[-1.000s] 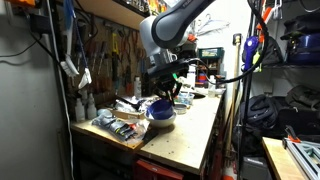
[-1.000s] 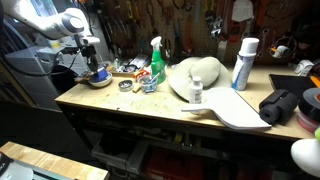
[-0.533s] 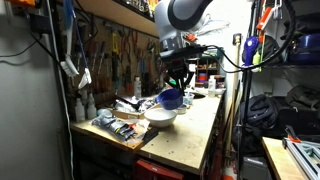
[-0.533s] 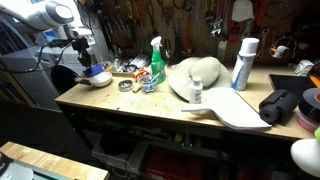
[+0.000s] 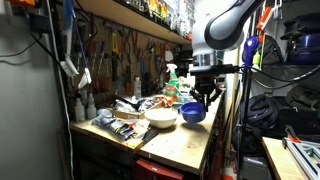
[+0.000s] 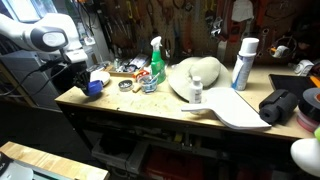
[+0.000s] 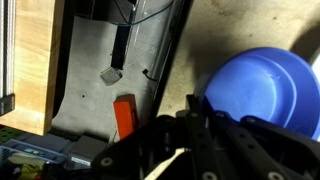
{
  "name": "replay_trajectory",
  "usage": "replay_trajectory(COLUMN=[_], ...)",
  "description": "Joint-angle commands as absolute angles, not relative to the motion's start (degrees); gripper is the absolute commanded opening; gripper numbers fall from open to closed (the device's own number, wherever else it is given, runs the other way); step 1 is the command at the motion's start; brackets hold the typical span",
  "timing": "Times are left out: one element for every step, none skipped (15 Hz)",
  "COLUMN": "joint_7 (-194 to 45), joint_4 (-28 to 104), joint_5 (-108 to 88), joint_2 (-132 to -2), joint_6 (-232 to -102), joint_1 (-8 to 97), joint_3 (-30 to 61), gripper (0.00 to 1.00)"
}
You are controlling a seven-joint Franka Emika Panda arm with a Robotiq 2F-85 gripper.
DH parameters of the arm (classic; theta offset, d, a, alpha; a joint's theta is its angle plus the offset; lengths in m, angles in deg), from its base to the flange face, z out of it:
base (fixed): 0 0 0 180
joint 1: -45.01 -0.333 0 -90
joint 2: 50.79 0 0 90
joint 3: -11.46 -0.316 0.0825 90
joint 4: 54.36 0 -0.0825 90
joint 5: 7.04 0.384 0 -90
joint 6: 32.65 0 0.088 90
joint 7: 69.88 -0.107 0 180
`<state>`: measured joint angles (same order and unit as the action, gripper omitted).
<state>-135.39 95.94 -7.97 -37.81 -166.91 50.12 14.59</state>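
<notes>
I had the gripper clamped on the rim of the blue bowl. In the wrist view, the bowl hung in the air by the counter edge, clear of the wood. Just beside it, a white bowl sat on the counter. Farther along stood a green spray bottle.

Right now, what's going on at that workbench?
The arm's claw grips a blue bowl by its rim and holds it near an edge of the workbench. A white bowl sits on the bench just beside it. The blue bowl doesn't touch the bench.
</notes>
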Motion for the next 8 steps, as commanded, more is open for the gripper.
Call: replay_trajectory(joint_7=[-139.48, -140.36, -140.88, -141.38, -142.04, -142.94, -143.4, -143.59], joint_4=[103.12, 103.45, 103.59, 103.18, 102.92, 102.52, 102.14, 101.8], joint_5=[-7.64, -8.11, -8.39, -8.4, -8.33, -8.56, -8.16, -7.79], joint_2=[-33.86, -33.73, -33.81, -34.38, -34.73, -35.2, -35.63, -35.98], joint_6=[-173.66, -174.6, -175.52, -176.68, -177.99, -179.36, -180.4, -180.84], joint_1=[53.44, 54.14, 54.59, 54.78, 54.93, 55.18, 55.16, 55.08], joint_3=[14.17, 13.84, 13.55, 13.18, 12.84, 12.53, 12.46, 12.39], gripper=[0.01, 0.01, 0.01, 0.01, 0.01, 0.01, 0.01, 0.01])
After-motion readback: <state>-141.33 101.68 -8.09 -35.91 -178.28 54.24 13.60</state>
